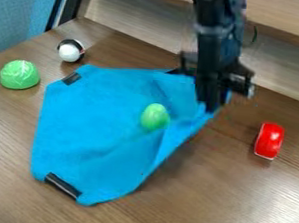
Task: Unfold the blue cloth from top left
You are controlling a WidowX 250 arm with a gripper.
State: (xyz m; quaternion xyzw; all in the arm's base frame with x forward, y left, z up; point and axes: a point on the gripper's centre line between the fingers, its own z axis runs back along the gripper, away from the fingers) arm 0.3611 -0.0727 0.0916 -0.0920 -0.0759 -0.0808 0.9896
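The black gripper point(211, 106) hangs over the upper right of the blue cloth point(87, 122), shut on its upper right part. Blue fabric shows on both sides of the fingers, and creases run from there down the right side. The left and lower parts of the cloth lie spread on the table, with black strips at its upper left and lower left corners. A light green egg-shaped object point(155, 117) rests on the cloth, right of its middle. Part of the cloth's upper right edge is hidden behind the gripper.
On the brown table point(236, 213), a green rounded object point(19, 74) stands left of the cloth. A white and black ball point(71, 51) is by its upper left corner. Over on the right lies a red object point(268, 140). A wooden ledge point(284, 72) runs along the back.
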